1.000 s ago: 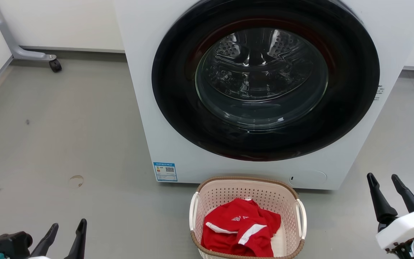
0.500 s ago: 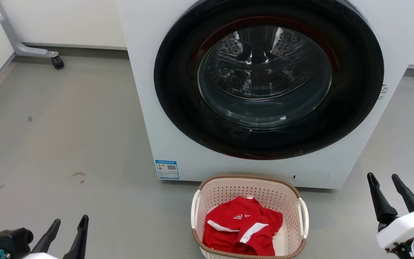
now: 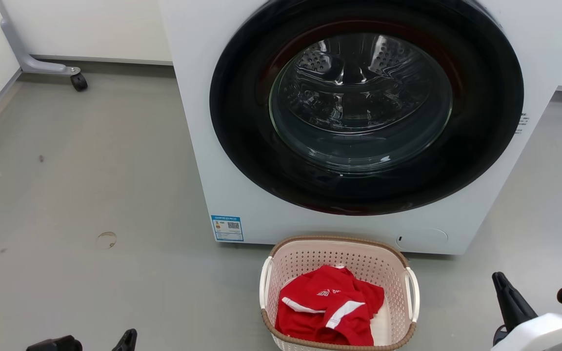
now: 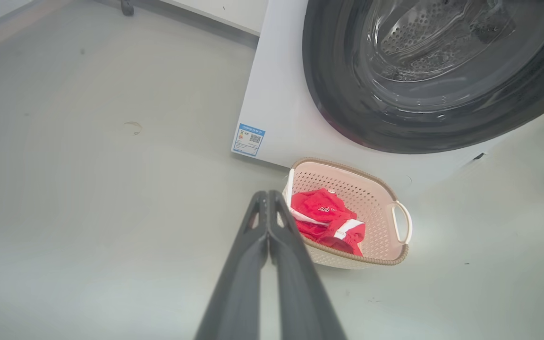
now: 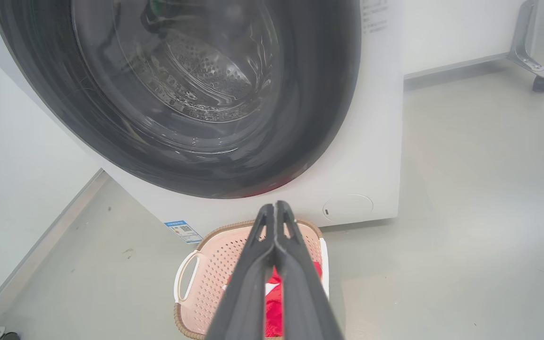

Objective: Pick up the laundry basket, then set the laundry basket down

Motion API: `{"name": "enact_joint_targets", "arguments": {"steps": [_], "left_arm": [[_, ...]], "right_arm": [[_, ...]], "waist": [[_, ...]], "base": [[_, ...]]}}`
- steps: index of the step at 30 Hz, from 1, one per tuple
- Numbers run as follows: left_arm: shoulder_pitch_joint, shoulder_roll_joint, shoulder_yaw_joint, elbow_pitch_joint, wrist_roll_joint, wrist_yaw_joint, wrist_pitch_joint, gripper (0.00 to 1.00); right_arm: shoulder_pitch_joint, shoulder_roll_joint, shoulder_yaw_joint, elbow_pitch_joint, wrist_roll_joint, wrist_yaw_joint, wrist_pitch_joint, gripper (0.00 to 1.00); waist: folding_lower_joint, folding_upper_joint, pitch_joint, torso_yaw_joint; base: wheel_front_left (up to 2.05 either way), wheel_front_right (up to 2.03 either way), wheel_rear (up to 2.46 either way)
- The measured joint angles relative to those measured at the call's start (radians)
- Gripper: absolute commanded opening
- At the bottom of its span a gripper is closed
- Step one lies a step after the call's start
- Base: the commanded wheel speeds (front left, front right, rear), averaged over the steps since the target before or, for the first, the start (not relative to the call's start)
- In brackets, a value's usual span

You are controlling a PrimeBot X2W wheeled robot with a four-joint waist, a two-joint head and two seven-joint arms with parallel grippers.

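Note:
The laundry basket (image 3: 339, 240) stands on the grey floor right in front of the washing machine, pale pink-cream with a brown rim and white side handles. A red garment with white stripes (image 3: 330, 307) lies inside it. In the left wrist view my left gripper (image 4: 267, 196) is shut and empty, its tips just left of the laundry basket (image 4: 371, 189), apart from it. My right gripper (image 5: 276, 208) is likewise shut and empty, hovering short of the laundry basket (image 5: 206, 269). In the head view, one right finger (image 3: 505, 297) rises at the lower right, one left fingertip (image 3: 129, 336) at the bottom left.
The white washing machine (image 3: 193, 146) with its round dark glass door (image 3: 359, 107) shut stands directly behind the basket. A grey wheeled stand leg (image 3: 78, 80) sits at the far left by the wall. Open grey floor lies to both sides of the basket.
Both grippers have dropped lower in the head view; the left is almost out at the bottom edge, and the right now shows one finger. The camera shifted slightly. The basket stays put.

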Motion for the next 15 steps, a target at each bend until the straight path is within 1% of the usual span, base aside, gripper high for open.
{"name": "enact_joint_targets", "arguments": {"steps": [4, 7, 10, 11, 12, 13, 15], "left_arm": [[0.0, -0.007, 0.021, 0.014, -0.017, -0.013, 0.0, 0.0], [0.0, -0.02, 0.033, 0.022, -0.038, -0.031, 0.003, 0.0], [0.0, -0.032, 0.043, 0.029, -0.048, -0.04, 0.003, 0.0], [0.0, -0.04, 0.052, 0.037, -0.056, -0.053, 0.003, 0.0], [0.0, -0.042, 0.056, 0.041, -0.061, -0.053, 0.003, 0.0], [0.0, -0.049, 0.067, 0.048, -0.069, -0.064, 0.004, 0.0], [0.0, -0.061, 0.078, 0.053, -0.076, -0.072, 0.01, 0.0]], "right_arm": [[-0.001, -0.001, -0.01, -0.001, 0.029, 0.0, 0.009, 0.0], [-0.001, -0.001, -0.016, -0.001, 0.056, 0.0, 0.01, 0.0], [-0.001, -0.001, -0.019, -0.001, 0.07, 0.0, 0.01, 0.0], [-0.001, -0.001, -0.023, -0.001, 0.088, 0.0, 0.014, 0.0], [-0.001, -0.001, -0.024, -0.001, 0.095, 0.0, 0.018, 0.0], [-0.001, -0.001, -0.026, -0.001, 0.114, 0.0, 0.021, 0.0], [-0.002, -0.001, -0.029, -0.001, 0.128, 0.0, 0.022, 0.0]], "waist": [[0.0009, 0.0, -0.001, -0.006], [0.0004, 0.0, 0.001, -0.009], [0.0004, 0.0, 0.002, -0.012], [0.0004, 0.0, 0.003, -0.014], [0.0003, 0.0, 0.003, -0.015], [0.0003, 0.0, 0.004, -0.017], [0.0003, 0.0, 0.004, -0.02]], "base": [[0.0, 0.0, 0.0], [0.0, 0.0, 0.0], [0.0, 0.0, 0.0], [0.0, 0.0, 0.0], [0.0, 0.0, 0.0], [0.0, 0.0, 0.0], [0.0, 0.0, 0.0]]}}
